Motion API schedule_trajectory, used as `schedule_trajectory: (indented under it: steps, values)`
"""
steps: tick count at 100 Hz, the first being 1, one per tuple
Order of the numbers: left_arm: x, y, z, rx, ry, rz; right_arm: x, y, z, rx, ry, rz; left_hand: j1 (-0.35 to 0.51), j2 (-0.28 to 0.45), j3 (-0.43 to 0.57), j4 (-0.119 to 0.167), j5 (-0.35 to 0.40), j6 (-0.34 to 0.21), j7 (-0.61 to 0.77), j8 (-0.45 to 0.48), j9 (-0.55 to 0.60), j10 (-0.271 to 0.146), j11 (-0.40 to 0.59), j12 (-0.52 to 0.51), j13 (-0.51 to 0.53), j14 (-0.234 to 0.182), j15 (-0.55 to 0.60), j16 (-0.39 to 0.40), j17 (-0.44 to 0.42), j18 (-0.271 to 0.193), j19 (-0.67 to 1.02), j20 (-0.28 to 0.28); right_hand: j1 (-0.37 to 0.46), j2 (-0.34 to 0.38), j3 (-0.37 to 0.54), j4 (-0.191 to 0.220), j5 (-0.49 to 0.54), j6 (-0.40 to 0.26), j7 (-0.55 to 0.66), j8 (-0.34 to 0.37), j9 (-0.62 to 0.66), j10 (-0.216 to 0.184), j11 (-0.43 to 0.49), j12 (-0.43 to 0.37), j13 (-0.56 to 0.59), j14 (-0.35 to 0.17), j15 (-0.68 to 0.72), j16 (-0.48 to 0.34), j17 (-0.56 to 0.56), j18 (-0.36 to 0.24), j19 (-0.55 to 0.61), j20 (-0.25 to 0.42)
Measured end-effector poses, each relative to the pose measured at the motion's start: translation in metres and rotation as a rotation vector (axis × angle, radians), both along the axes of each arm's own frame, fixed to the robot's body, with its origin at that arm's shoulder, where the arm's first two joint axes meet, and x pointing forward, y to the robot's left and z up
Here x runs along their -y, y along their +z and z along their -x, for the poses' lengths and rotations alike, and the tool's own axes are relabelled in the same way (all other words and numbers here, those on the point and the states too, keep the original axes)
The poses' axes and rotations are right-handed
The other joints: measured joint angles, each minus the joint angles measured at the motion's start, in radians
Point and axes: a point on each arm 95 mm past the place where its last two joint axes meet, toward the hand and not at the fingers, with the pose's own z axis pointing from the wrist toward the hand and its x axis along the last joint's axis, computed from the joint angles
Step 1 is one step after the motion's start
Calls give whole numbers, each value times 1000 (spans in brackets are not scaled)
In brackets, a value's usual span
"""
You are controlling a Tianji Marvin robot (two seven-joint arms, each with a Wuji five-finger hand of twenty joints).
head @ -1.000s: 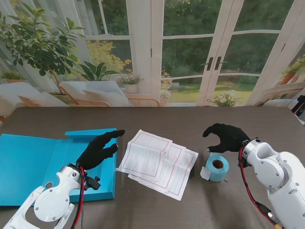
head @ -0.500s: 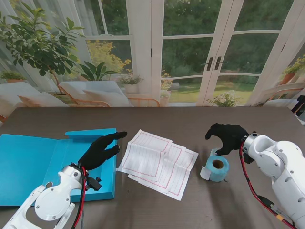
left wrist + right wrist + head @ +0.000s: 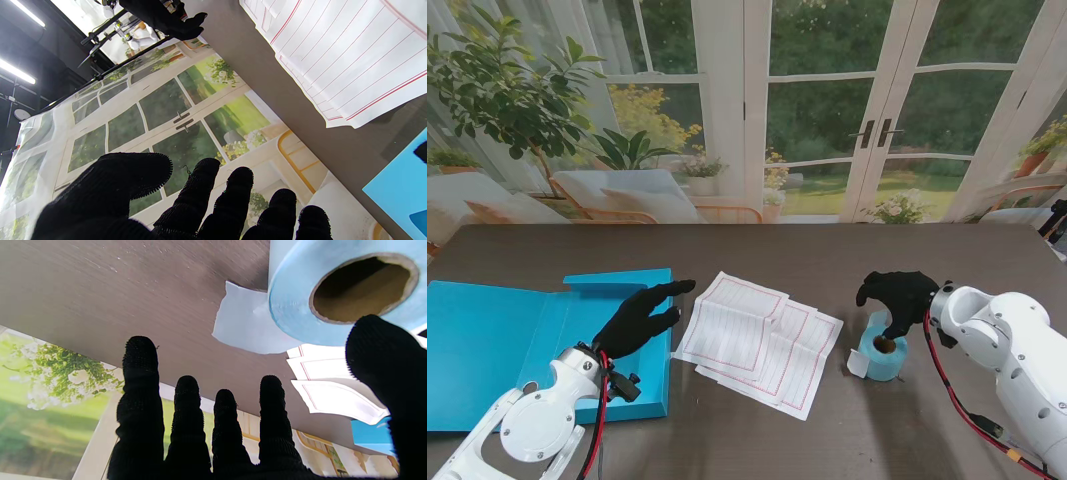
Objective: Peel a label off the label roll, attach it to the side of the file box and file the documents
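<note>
Label roll (image 3: 884, 351) upright — core up, right hand (image 3: 897, 292) above

File box (image 3: 497, 340) on the left, documents (image 3: 757, 340) in the middle, label roll (image 3: 885, 353) on the right

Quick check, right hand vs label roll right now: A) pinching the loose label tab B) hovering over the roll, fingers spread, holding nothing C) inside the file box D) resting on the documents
B: the right hand sits over the label roll with its fingers apart, and the loose label tab lies untouched on the table.
</note>
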Motion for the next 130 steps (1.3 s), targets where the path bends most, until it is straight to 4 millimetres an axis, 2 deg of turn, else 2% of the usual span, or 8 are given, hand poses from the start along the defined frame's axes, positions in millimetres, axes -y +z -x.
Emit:
schedule_trajectory:
  steps: [73, 82, 111, 130]
  values:
    - [0, 0, 0, -9, -4, 0, -4, -24, -11, -37, 20, 118, 0, 0, 0, 0, 11, 2, 0, 0, 1, 3, 0, 0, 3, 0, 0, 0, 0, 0, 0, 0, 0, 0, 0, 0, 0, 0, 24, 17, 4, 0, 47, 14, 5, -1, 44, 0, 0, -2, 93, -3]
    - [0, -1, 0, -9, -4, 0, -5, -28, -11, -41, 25, 126, 0, 0, 0, 0, 11, 2, 0, 0, 1, 3, 0, 0, 3, 0, 0, 0, 0, 0, 0, 0, 0, 0, 0, 0, 0, 0, 29, 18, 18, -1, 58, 25, 47, -3, 68, 4, 0, -2, 133, -3]
    - [0, -1, 1, -10, -2, 0, -6, -41, -16, -66, 21, 145, 0, 0, 0, 0, 12, 2, 0, 0, 2, 5, 0, 0, 13, 1, 0, 0, 0, 0, 0, 0, -12, 0, 24, 0, 33, 0, 86, 29, 170, -27, 113, 67, 181, -13, 179, 69, 0, -14, 307, -3]
    - [-1, -1, 2, -13, -2, 3, -6, -45, -18, -38, 34, 124, 0, 0, 0, 0, 12, 3, 0, 0, 12, 10, 0, 0, 14, 1, 0, 0, 0, 0, 0, 0, 9, -62, 68, -13, 201, -5, 154, 66, 438, -48, 138, 104, 410, -16, 311, 138, 0, -15, 460, -3]
